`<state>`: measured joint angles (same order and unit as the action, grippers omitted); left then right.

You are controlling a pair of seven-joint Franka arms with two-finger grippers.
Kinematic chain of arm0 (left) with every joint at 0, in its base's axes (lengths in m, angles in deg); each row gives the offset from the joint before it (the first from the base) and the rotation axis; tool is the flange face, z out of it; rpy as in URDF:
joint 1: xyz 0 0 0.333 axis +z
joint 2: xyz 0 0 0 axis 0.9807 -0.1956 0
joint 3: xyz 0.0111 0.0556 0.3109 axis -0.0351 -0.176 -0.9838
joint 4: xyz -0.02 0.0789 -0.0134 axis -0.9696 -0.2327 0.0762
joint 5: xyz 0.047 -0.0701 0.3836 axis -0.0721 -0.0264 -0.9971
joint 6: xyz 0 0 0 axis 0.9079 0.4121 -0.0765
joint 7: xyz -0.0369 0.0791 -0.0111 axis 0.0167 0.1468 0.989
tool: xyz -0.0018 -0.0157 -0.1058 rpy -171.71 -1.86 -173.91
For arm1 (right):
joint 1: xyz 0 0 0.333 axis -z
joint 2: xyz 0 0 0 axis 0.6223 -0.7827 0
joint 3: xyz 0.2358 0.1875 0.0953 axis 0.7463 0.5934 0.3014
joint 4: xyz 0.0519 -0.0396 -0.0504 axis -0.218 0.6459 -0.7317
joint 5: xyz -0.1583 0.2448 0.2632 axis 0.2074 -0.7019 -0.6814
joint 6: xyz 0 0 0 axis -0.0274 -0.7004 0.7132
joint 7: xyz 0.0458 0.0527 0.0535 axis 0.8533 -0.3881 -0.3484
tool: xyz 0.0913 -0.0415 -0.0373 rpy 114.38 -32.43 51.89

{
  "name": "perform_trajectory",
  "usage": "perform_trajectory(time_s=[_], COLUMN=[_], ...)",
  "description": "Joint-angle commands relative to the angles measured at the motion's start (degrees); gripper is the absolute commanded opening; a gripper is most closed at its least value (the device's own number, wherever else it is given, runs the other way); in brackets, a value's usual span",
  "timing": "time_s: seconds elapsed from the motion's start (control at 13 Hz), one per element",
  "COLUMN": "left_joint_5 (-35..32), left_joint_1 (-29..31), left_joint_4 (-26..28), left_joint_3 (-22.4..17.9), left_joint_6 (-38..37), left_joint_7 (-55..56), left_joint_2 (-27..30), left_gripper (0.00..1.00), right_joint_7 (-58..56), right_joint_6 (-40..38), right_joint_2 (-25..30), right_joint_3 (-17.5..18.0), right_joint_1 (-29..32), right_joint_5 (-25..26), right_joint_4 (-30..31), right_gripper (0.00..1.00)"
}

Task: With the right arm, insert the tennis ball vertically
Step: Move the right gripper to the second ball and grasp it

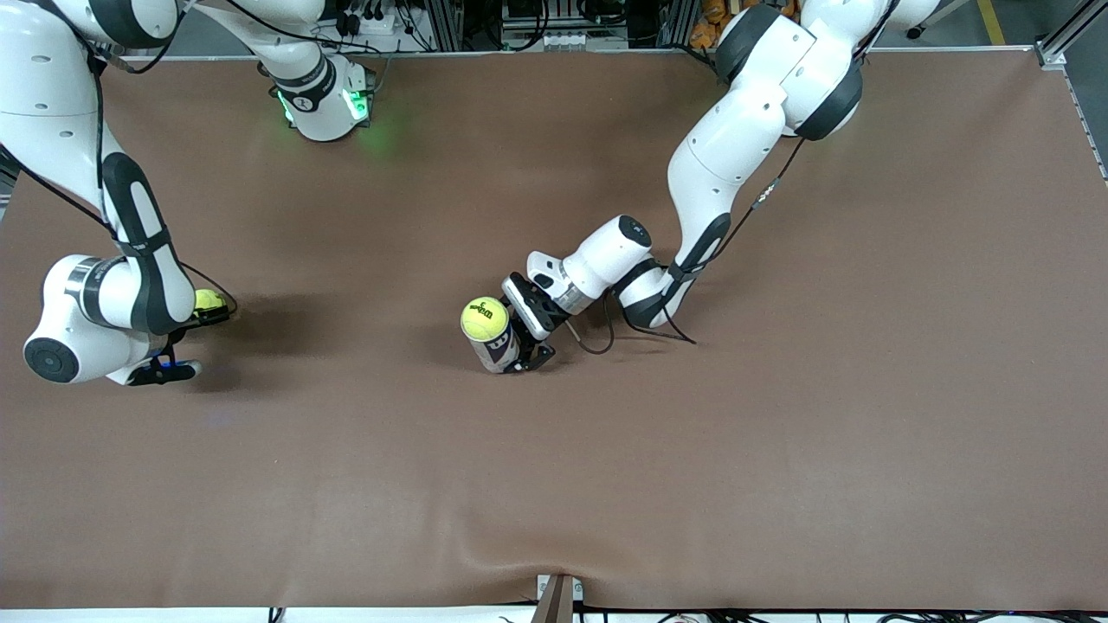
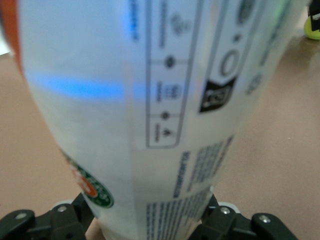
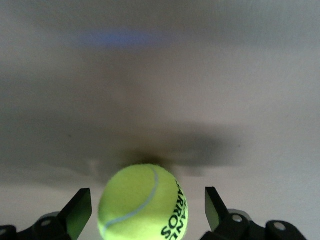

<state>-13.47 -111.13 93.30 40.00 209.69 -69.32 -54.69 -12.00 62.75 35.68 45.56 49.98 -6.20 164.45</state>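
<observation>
A yellow tennis ball (image 1: 208, 300) lies on the brown table near the right arm's end. My right gripper (image 1: 206, 311) is down around it. In the right wrist view the ball (image 3: 142, 202) sits between the open fingers (image 3: 80, 210), with a gap on each side. My left gripper (image 1: 522, 344) is shut on an upright white printed can (image 1: 499, 348) at mid table. A second tennis ball (image 1: 484, 318) sits in the can's open top. In the left wrist view the can (image 2: 150, 100) fills the picture between my left gripper's (image 2: 150, 222) fingers.
The brown table mat (image 1: 779, 433) is bare around both grippers. The left arm's cable (image 1: 597, 342) trails on the mat beside its wrist. The right arm's base (image 1: 325, 104) glows green at the table's back edge. The ball by the right gripper also shows in the left wrist view (image 2: 312, 27).
</observation>
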Motion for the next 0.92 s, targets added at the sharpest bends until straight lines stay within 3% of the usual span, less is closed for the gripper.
perform_trajectory(time_s=[0.0, 0.08, 0.15, 0.31, 0.46, 0.84], left_joint_5=[0.71, 0.71, 0.45, 0.53, 0.71, 0.89], left_joint_1=[-0.20, -0.29, -0.20, -0.29, -0.29, -0.38], left_joint_4=[-0.58, -0.58, -0.50, -0.50, -0.58, -0.58], left_joint_3=[-0.37, -0.37, -0.37, -0.37, -0.37, -0.37], left_joint_6=[0.60, 0.60, 0.60, 0.60, 0.60, 0.60], left_joint_7=[-0.37, -0.37, -0.37, -0.37, -0.37, -0.37], left_joint_2=[-0.27, -0.45, -0.45, -0.71, -0.71, -0.62], left_gripper=[0.83, 0.83, 0.83, 0.83, 0.83, 0.84], right_joint_7=[-0.36, -0.45, -0.71, -0.97, -0.80, 0.08], right_joint_6=[-0.39, -0.66, -1.27, -5.91, -13.45, -28.86], right_joint_2=[0.12, 0.12, 0.47, 1.52, 2.14, 3.28], right_joint_3=[1.13, 1.13, 1.21, 1.48, 1.65, 1.48], right_joint_1=[1.78, 1.69, 1.60, 0.64, -0.50, -6.21], right_joint_5=[1.21, 1.21, 1.12, 0.86, 0.60, -2.39], right_joint_4=[0.62, 0.54, 0.01, -2.96, -9.10, -25.28], right_gripper=[0.93, 0.64, 0.43, 0.20, 0.09, 0.00])
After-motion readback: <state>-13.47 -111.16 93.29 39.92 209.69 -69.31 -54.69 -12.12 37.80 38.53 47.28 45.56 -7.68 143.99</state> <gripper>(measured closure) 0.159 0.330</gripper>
